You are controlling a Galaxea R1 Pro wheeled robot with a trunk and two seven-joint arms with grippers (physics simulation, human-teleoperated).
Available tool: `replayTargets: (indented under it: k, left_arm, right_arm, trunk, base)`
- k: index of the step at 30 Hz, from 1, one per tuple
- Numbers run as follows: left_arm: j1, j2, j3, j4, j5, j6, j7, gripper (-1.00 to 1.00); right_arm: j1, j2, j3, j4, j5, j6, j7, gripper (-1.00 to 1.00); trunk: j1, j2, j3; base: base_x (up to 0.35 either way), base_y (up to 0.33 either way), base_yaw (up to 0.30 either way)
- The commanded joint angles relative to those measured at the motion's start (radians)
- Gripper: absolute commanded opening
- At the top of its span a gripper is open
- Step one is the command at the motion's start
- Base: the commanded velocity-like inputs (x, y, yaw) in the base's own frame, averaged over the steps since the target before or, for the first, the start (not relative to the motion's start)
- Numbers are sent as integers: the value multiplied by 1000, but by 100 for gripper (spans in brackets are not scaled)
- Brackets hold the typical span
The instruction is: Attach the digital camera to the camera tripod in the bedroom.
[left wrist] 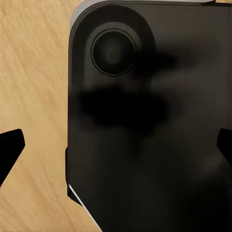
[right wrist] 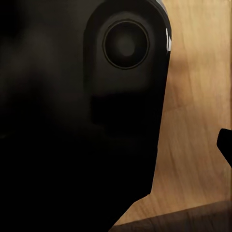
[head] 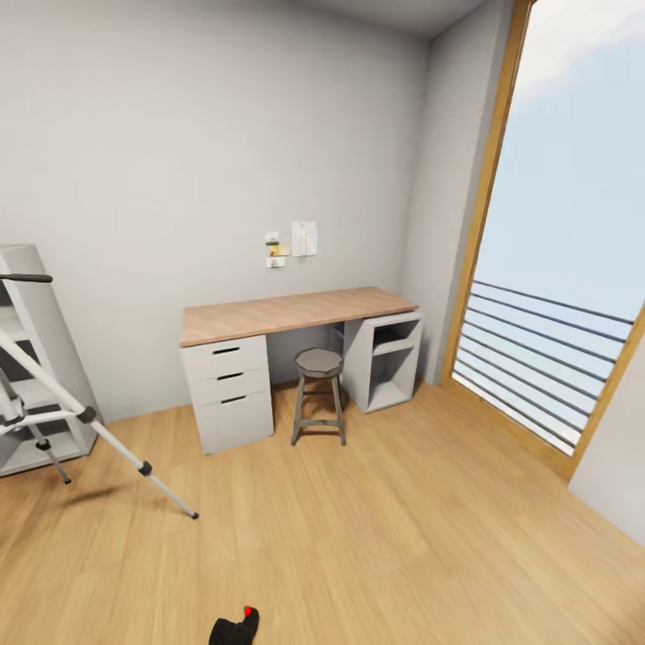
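The digital camera [head: 236, 627], small and black with a red button on top, lies on the wood floor at the bottom edge of the head view. At the far left stands the camera tripod [head: 115, 445], cut off by the frame, its silver legs spread and its black handle pointing right. My left gripper [left wrist: 116, 147] is open, with both dark fingertips [left wrist: 9, 147] far apart and nothing between them; beyond it is my own black body. One fingertip [right wrist: 225, 145] of my right gripper [right wrist: 116, 145] sits far out, over the wood floor, holding nothing.
A wood-topped desk [head: 287, 313] with white drawers stands against the grey wall, a round stool [head: 319, 394] in front of it. A white shelf [head: 27, 358] is behind the tripod. A tall window with a railing [head: 546, 358] fills the right. Open plank floor [head: 385, 537] lies ahead.
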Motion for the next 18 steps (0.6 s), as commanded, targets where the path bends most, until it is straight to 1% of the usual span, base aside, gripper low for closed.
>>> replayTargets:
  k: [1,5,9,18]
  left_arm:
    - [0,0,1,-1,7,-1,0,100]
    - [0,0,1,-1,6,-1,0,100]
    - [0,0,2,-1,6,-2,0,100]
    - [0,0,2,-1,6,-2,0,100]
  right_arm:
    - [0,0,4,0,2,-1,0,100]
    - [0,0,4,0,2,-4,0,100]
    - [0,0,4,0,1,-11,-1,100]
    - [0,0,5,0,2,-25,-1,100]
  trunk:
    - [0,0,-1]
    - [0,0,-1]
    - [0,0,-1]
    - [0,0,-1]
  base:
    - [190,0,0]
    - [254,26,0]
    - [294,90,0]
    - [298,178,0]
